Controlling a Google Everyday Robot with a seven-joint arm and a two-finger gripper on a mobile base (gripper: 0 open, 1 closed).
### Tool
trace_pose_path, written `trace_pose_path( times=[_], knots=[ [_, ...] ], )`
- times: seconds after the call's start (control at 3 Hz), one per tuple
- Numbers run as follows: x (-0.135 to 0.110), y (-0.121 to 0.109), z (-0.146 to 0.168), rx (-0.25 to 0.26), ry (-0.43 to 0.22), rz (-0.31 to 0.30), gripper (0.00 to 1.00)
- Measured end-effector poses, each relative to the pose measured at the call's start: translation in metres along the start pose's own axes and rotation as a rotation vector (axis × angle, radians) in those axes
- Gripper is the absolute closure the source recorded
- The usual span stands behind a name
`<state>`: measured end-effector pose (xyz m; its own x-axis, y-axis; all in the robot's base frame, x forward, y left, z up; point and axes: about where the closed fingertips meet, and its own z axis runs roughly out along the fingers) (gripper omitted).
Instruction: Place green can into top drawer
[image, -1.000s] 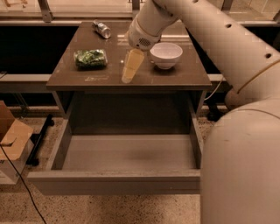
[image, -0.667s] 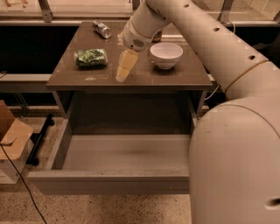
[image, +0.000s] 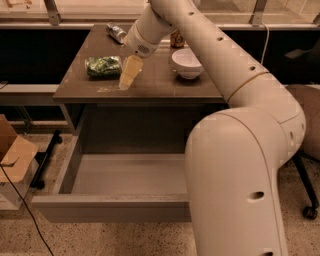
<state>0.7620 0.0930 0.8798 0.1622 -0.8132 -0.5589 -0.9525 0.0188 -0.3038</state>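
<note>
The green can (image: 103, 66) lies on its side on the brown tabletop (image: 165, 85), at the left. My gripper (image: 128, 79) hangs over the tabletop just right of the can, its tip close to the surface and near the can's right end. It holds nothing that I can see. The top drawer (image: 75, 167) is pulled out wide open below the table, and its smooth grey interior is empty. My arm hides the drawer's right part.
A white bowl (image: 186, 63) stands right of the gripper. A brown-orange can (image: 176, 39) stands behind it, and a silver-grey can (image: 116, 33) lies at the back left. A cardboard box (image: 12, 152) sits on the floor at left, an office chair (image: 306, 117) at right.
My gripper has moved left across the tabletop, closer to the green can. The arm's body now covers less of the right side of the view. The can and drawer have not moved.
</note>
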Motion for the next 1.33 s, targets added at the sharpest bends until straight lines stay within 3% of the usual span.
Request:
trace_pose_path(
  times=[1.0,1.33],
  knots=[
    [-0.019,-0.015,0.051,-0.053,-0.029,-0.002,0.00],
    [-0.019,-0.011,0.064,-0.085,-0.019,-0.004,0.14]
  ],
)
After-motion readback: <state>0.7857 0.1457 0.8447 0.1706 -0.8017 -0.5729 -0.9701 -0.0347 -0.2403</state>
